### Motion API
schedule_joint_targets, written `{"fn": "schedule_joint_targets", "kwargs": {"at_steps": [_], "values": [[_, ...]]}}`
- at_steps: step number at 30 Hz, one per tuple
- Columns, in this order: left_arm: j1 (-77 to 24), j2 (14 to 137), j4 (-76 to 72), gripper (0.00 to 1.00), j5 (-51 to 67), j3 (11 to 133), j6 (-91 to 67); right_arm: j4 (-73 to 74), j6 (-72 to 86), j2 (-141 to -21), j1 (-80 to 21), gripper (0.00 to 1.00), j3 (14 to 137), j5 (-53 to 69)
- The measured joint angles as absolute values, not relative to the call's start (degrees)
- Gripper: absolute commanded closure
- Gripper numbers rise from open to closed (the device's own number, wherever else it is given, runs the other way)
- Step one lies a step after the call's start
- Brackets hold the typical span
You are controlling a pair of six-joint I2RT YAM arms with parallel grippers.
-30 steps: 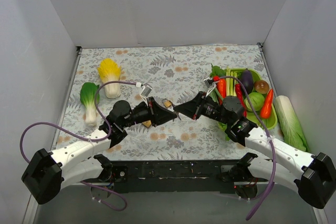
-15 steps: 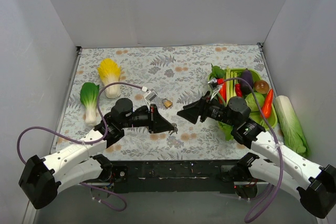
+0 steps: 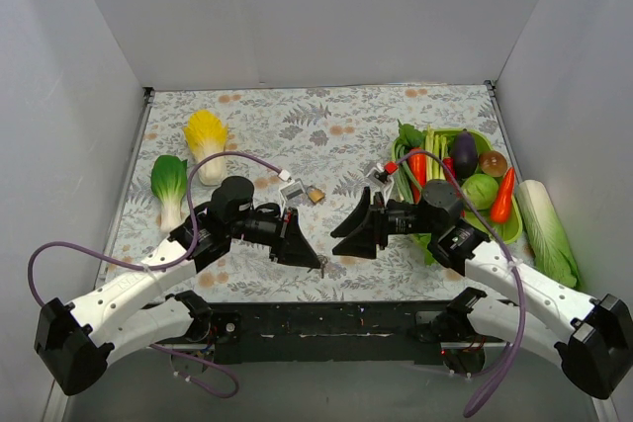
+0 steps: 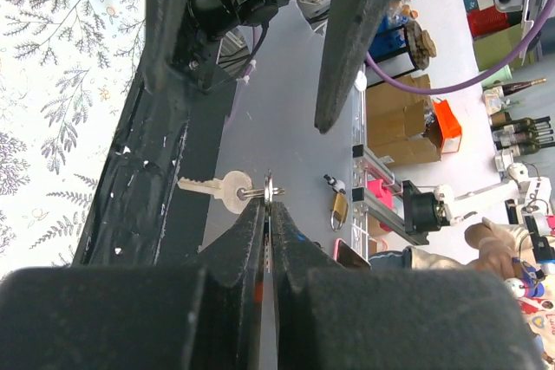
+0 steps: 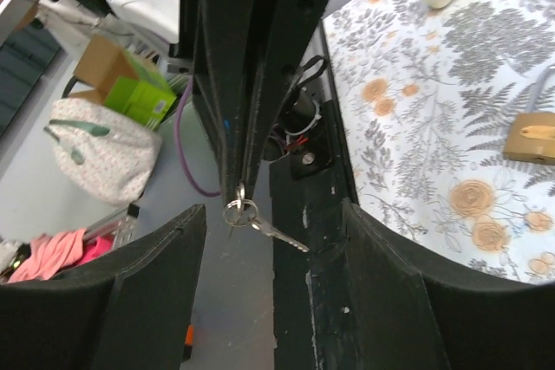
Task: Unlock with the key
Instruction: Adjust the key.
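- The left fingers (image 4: 244,236) are pressed tight together, pinching the key ring (image 4: 270,186) right at their tips, and the key (image 4: 206,185) dangles loose from that ring.
- The key's long axis runs crosswise to the left fingers, blade off to one side rather than forward. It isn't lined up with anything.
- The right fingers (image 5: 147,301) are spread wide and face the left ones tip to tip. In their own view one sits on either side of the hanging key, touching nothing.
- All of this hangs over the near edge of the surface (image 3: 326,135), close to the arm bases.
- Further out, the padlock (image 3: 315,195) lies on the surface, beyond both sets of tips and roughly between the two wrists. Neither arm is clearly nearer.
- My read: the blade needs a firm hold before it goes anywhere near that lock, and the right fingers look placed to take it.
- Hard to make out: the padlock's keyhole and which way it faces, and whether the shackle is latched. From above, the key is barely a speck.
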State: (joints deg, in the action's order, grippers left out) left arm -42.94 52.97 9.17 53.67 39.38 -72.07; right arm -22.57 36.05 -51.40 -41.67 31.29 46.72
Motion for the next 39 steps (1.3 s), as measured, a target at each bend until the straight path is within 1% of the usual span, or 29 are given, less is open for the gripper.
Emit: {"fn": "schedule_joint_targets", "kwargs": {"at_steps": [10, 15, 18, 19, 21, 22, 24, 25, 27, 28, 29, 36, 38, 39], "values": [[-42.9, 53.2, 13.7, 1.00, 54.6, 40.6, -68.9, -28.7, 39.1, -56.3, -46.3, 0.42, 31.3, 49.8], [-42.9, 53.6, 14.2, 1.00, 54.7, 41.0, -68.1, -30.3, 40.1, -58.8, -48.0, 0.43, 31.3, 49.7], [-42.9, 53.7, 14.5, 1.00, 54.7, 41.1, -67.8, -30.3, 40.3, -60.0, -48.9, 0.50, 31.3, 49.7], [-42.9, 53.7, 14.6, 1.00, 54.7, 41.1, -67.7, -30.4, 40.3, -60.3, -49.1, 0.54, 31.3, 49.7], [-42.9, 53.7, 14.6, 1.00, 54.7, 41.1, -67.7, -30.7, 40.4, -60.6, -49.4, 0.58, 31.3, 49.7], [-42.9, 53.7, 14.6, 1.00, 54.7, 41.1, -67.7, -30.7, 40.4, -60.7, -49.6, 0.65, 31.3, 49.7], [-42.9, 53.7, 14.6, 1.00, 54.7, 41.1, -67.5, -31.3, 40.6, -60.9, -49.6, 0.72, 31.4, 49.7], [-42.9, 53.7, 14.6, 1.00, 54.7, 41.1, -67.5, -31.6, 40.7, -60.9, -49.6, 0.79, 31.4, 49.7], [-42.9, 53.7, 14.8, 1.00, 54.7, 41.1, -67.3, -32.1, 41.0, -61.0, -49.6, 0.85, 31.4, 49.7], [-42.9, 53.7, 15.0, 1.00, 54.6, 41.1, -67.2, -32.6, 41.4, -61.1, -49.6, 0.94, 31.4, 49.6], [-42.9, 53.8, 15.1, 1.00, 54.6, 41.1, -67.1, -33.1, 41.7, -61.2, -49.6, 0.99, 31.4, 49.6], [-43.0, 52.9, 15.6, 1.00, 53.2, 41.1, -66.9, -33.7, 42.6, -61.6, -49.6, 0.99, 31.4, 49.2], [-43.0, 51.9, 15.4, 0.85, 52.1, 40.9, -67.4, -34.5, 42.9, -61.6, -49.6, 0.99, 31.4, 48.7], [-43.0, 51.2, 15.2, 0.81, 51.4, 40.8, -67.7, -34.8, 43.2, -61.5, -49.6, 0.99, 31.4, 48.3]]}}
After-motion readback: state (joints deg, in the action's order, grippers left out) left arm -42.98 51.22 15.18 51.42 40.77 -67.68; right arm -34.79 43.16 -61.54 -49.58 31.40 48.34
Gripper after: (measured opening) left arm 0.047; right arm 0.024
